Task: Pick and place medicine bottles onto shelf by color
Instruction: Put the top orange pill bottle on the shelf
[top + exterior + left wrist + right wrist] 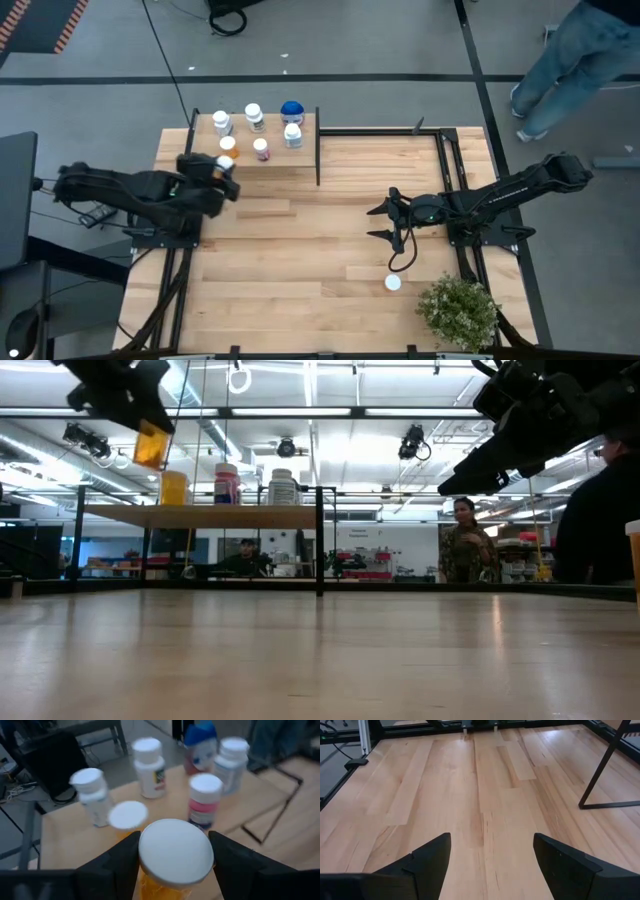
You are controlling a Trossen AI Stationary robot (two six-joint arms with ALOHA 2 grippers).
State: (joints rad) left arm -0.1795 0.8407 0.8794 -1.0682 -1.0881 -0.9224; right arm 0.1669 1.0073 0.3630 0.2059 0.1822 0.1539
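Holding an orange white-capped bottle (172, 857) between its fingers, my left pincer (226, 168) hangs above the near edge of the shelf (300, 155), at the table's far left. On that shelf I see six bottles: three white ones (222, 123), an orange one (228, 146), a pinkish one (261, 149) and the blue-topped one (292, 110). Further right, my right pincer (381, 222) hovers over bare table (300, 260) with its fingers spread wide, gripping nothing. One more white-capped bottle (393, 283) stands just beside the potted plant (458, 312).
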